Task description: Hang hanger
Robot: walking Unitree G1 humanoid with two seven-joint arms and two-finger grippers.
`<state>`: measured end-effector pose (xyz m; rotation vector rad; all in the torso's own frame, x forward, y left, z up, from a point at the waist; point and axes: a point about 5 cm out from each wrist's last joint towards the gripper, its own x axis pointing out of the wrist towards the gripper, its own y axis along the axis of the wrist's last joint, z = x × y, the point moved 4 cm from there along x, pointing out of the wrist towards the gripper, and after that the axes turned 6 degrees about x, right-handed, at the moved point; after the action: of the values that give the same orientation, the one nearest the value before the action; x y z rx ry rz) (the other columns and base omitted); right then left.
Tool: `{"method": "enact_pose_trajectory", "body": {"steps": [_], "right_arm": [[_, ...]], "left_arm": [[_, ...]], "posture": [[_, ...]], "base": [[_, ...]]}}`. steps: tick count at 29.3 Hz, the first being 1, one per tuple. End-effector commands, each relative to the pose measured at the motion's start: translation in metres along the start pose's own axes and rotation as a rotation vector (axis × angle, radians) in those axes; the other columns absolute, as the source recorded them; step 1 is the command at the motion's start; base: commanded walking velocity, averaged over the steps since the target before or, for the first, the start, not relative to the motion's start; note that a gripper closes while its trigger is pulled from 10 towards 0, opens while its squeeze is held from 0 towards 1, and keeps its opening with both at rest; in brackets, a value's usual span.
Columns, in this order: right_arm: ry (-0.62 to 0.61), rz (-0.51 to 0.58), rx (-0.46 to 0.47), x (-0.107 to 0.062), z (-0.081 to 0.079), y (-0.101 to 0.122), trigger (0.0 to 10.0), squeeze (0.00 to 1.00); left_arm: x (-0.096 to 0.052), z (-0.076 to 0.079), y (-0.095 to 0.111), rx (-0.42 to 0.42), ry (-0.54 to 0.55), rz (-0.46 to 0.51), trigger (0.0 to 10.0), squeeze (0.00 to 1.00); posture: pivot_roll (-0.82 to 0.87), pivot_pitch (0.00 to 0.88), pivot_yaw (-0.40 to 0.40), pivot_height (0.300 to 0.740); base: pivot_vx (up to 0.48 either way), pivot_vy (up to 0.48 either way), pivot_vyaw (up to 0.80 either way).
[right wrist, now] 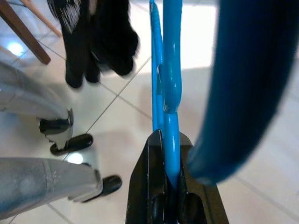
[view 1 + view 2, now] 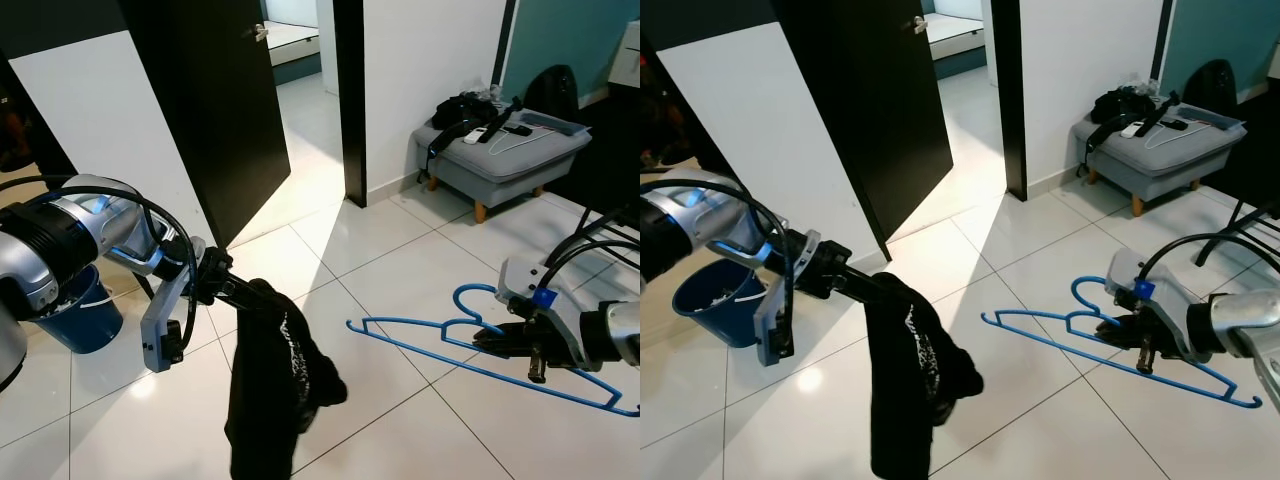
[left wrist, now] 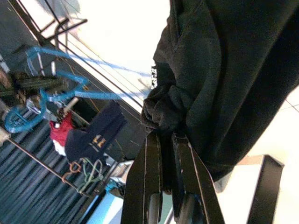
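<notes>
Open tiled floor is left between the two arms, crossed only by the blue hanger held flat at the right and the black garment hung at the left. The doorway is flanked by a dark door. A loaded grey stool is set against the far wall, a blue bucket at the left.

grippers: 2 (left, right) | blue hanger: 1 | black garment: 1 | blue bucket: 1 | grey footstool: 1 | dark door: 1 | hangers on footstool: cannot count
</notes>
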<state>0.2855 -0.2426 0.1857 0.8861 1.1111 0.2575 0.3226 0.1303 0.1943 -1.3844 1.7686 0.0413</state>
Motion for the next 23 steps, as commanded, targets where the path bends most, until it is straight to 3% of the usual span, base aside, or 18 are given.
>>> {"method": "enact_pose_trajectory", "body": {"steps": [1, 8, 18, 23], "right_arm": [[0.046, 0.028, -0.050, 0.002, -0.004, 0.012, 10.0, 0.00], [0.140, 0.042, -0.088, 0.011, -0.012, 0.017, 10.0, 0.00], [0.180, 0.021, -0.096, 0.018, -0.017, 0.012, 10.0, 0.00], [0.178, 0.021, -0.097, 0.021, -0.016, 0.010, 10.0, 0.00]], "left_arm": [[-0.006, -0.007, -0.009, 0.051, 0.007, -0.014, 10.0, 0.00], [-0.008, -0.016, -0.012, 0.107, 0.060, 0.003, 10.0, 0.00], [-0.012, -0.029, -0.021, 0.163, 0.102, -0.007, 10.0, 0.00], [-0.011, -0.043, -0.030, 0.219, 0.145, -0.003, 10.0, 0.00]], "posture": [[-0.06, 0.000, 0.165, 0.736], [-0.05, 0.000, 0.160, 0.736], [-0.05, 0.000, 0.165, 0.736], [-0.05, 0.000, 0.173, 0.736]], "base": [[0.000, 0.000, 0.00], [0.000, 0.000, 0.00], [0.000, 0.000, 0.00], [0.000, 0.000, 0.00]]}}
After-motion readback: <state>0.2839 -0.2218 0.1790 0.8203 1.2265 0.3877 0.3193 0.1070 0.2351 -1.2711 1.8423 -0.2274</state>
